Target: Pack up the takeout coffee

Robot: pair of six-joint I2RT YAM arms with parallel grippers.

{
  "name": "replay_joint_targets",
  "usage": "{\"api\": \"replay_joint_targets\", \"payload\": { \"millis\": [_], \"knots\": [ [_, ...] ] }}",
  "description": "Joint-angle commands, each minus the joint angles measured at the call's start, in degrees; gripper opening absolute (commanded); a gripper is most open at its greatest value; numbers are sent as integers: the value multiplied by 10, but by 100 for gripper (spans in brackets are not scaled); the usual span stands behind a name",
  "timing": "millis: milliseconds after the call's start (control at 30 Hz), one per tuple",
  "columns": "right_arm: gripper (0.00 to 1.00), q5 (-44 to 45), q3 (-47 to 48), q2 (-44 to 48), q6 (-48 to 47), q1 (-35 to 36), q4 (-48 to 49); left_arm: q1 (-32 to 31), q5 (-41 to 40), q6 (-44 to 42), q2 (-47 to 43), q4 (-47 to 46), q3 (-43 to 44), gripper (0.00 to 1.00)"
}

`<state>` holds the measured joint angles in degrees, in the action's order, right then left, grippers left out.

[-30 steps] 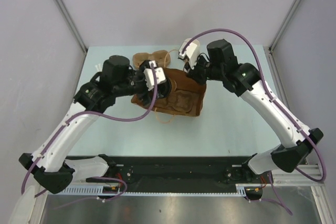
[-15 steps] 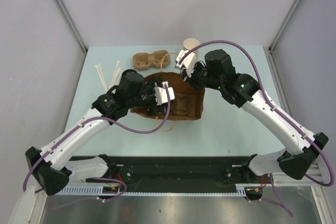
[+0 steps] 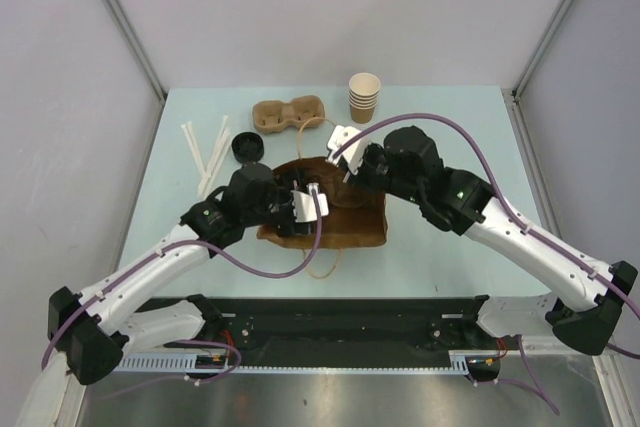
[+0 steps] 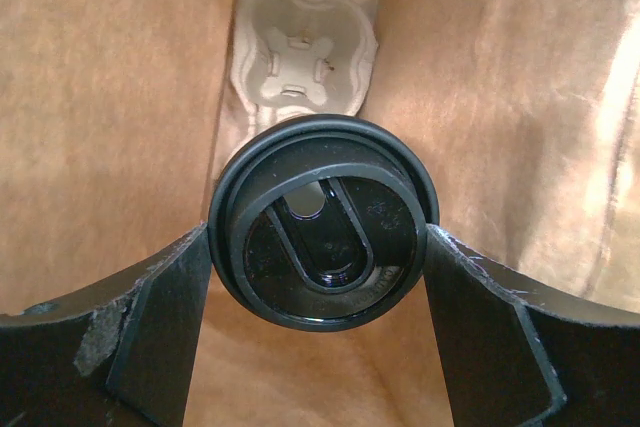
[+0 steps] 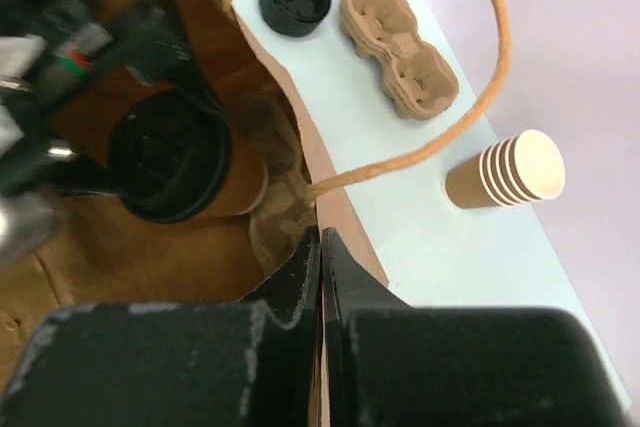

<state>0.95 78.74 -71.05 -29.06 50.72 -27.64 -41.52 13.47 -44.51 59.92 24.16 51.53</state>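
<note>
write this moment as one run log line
left gripper: gripping takeout coffee inside paper bag | right gripper: shut on bag rim | pulp tray at bag bottom | status: cup not yet released

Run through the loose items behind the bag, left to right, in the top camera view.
White sticks → loose black lid → brown cup carrier → stack of paper cups.

— Top view: bright, even and sharp, with only soft shadows on the counter (image 3: 440, 247).
— Inside the bag (image 4: 100, 97) it's dimmer and warm. There's glare on the right wall and a sheen on the takeout coffee (image 4: 325, 237). The left tool (image 5: 320, 242) is blurred up close.
</note>
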Motion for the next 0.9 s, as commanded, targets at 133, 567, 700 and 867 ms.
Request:
{"api": "replay_joint_targets", "payload": {
  "millis": [133,567,700,867],
  "knots": [
    [0,52,-16,22,20,28,46,-21,-11,-22,-19,-99,-44,32],
    [0,46,-15,19,41,30,54,-77,-27,-59,33,-84,12,33],
    [0,41,-15,19,48,31,53,-79,-34,-82,50,-85,19,32],
    [0,38,-16,19,54,31,51,-79,-42,-101,78,-98,25,32]
  ]
}}
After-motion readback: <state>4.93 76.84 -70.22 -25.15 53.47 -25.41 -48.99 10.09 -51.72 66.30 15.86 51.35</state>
